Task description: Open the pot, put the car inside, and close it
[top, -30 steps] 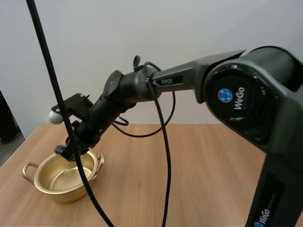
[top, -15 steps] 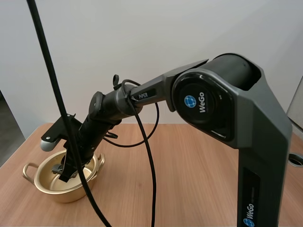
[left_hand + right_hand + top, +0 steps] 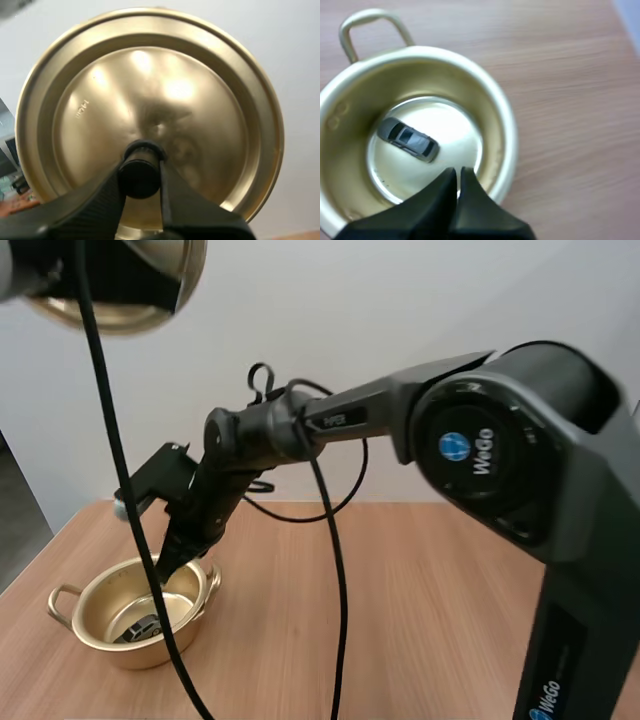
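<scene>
The left hand (image 3: 141, 173) pinches the black knob (image 3: 139, 165) of the lid (image 3: 150, 90), held high. On the table (image 3: 420, 590), the open pot (image 3: 105, 645) holds the grey car (image 3: 407, 139). The right hand (image 3: 457, 178) hangs over the pot's rim, fingers pressed together.

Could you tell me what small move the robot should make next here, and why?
Probably draw the right gripper back from over the pot: the car lies on the pot's bottom, the gripper's fingers are shut on nothing just above the rim, and the left gripper holds the lid by its knob high above, needing a free path down.
</scene>
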`<state>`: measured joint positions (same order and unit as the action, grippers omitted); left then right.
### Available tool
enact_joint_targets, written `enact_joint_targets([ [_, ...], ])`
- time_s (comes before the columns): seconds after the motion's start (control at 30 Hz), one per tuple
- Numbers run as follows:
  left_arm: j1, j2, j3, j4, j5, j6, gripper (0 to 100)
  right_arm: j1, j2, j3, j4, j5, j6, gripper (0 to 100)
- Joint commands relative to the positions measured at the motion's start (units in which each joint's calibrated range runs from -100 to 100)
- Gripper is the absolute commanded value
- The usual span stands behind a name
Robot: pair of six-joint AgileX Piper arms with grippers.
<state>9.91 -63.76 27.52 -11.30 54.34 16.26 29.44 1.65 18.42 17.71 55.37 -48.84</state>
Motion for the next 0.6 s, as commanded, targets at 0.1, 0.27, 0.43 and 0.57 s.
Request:
enact_joint_targets([
  [0.1,0.92,1.6,7.8,18.3,5.3,-17.7,0,-8.1,-7.4,0.0,-7.9,-0.1,9.9,0],
  [0.27,1.59,7.2,13.8,17.2,13.0,-16.6,0,-15.8,-14.4,0.0,-7.7,0.1,10.7,0],
  [0.43,1.59,15.0,18.2,14.0,21.8,-11.5,0,-21.1,-22.6,0.0,-7.7,0.1,10.6,0],
  [0.57,1.59,22.3,19.0,11.3,29.7,-7.8,0,-22.8,-28.3,0.0,-7.8,1.5,10.6,0],
])
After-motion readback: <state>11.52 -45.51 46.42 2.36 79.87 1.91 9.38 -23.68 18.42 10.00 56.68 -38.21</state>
